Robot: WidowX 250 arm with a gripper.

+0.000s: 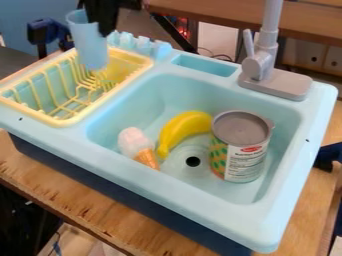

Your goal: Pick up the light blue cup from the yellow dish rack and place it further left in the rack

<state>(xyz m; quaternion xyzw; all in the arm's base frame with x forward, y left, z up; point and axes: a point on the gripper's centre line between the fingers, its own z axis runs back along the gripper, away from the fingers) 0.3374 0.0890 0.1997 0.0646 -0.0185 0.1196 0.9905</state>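
Hand has blue cup by the rim, over yellow rack; rack contact hard to tell. Banana, toy ice cream, can in sink.

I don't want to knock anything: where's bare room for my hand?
Bare: the basin floor behind the ice cream cone, left of the banana as pictured; the sink's front ledge; the near-left part of the yellow rack. Crowded: around the drain, between cone, banana and can, and over the rack's far end, where the tool holds the blue cup.
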